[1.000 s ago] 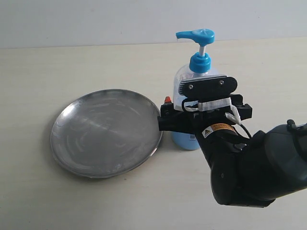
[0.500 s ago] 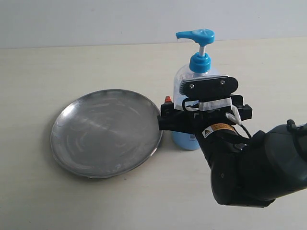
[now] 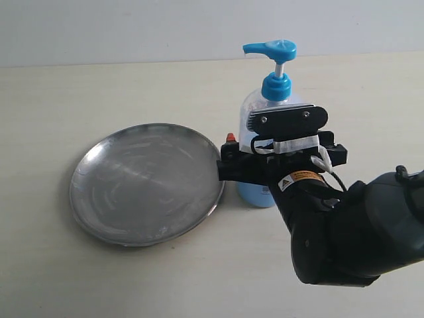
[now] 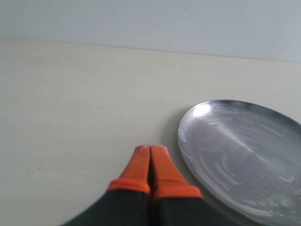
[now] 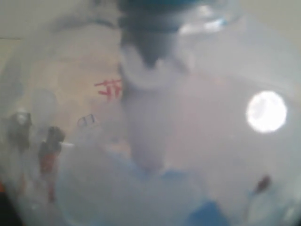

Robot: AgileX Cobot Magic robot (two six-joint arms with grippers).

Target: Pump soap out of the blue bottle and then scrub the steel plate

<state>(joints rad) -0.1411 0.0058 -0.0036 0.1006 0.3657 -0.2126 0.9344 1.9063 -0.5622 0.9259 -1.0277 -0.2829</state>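
Beige table [image 3: 79, 86], bottle [image 3: 250, 109] just beside the plate [image 3: 147, 184] so soap [image 3: 255, 195] reaches it, right gripper [image 3: 268, 142] spread wide around it, probably for steadying

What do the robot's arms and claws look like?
The right arm is chunky, rounded and glossy black. It has a yellow warning sticker, a white cable and a flat black bar with two screws. The left gripper has black fingers with bright orange tips. The right one shows an orange tip too.
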